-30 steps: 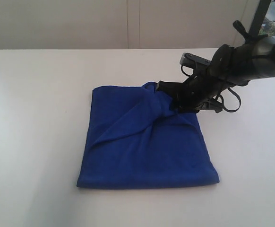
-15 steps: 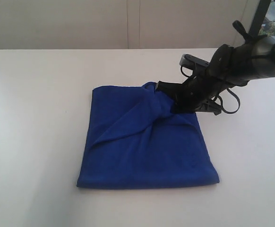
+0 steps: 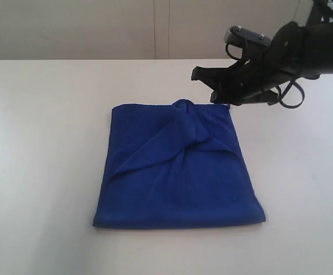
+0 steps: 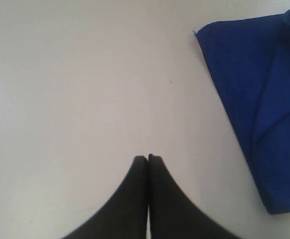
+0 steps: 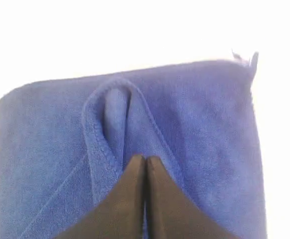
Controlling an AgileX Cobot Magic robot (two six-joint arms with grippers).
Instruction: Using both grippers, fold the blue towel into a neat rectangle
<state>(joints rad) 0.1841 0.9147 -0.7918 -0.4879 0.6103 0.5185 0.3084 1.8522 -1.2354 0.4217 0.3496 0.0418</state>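
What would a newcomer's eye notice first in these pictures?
The blue towel lies on the white table, folded roughly square, with a twisted ridge across it. The shut right pincer hovers above its far edge; the left pincer, also shut, is beside it.

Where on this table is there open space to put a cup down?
Widest bare patch: the table left of the towel. Also bare: the strip in front of the towel and the area to its right. Crowded only at the towel's far right corner, where the right gripper hangs, shut.
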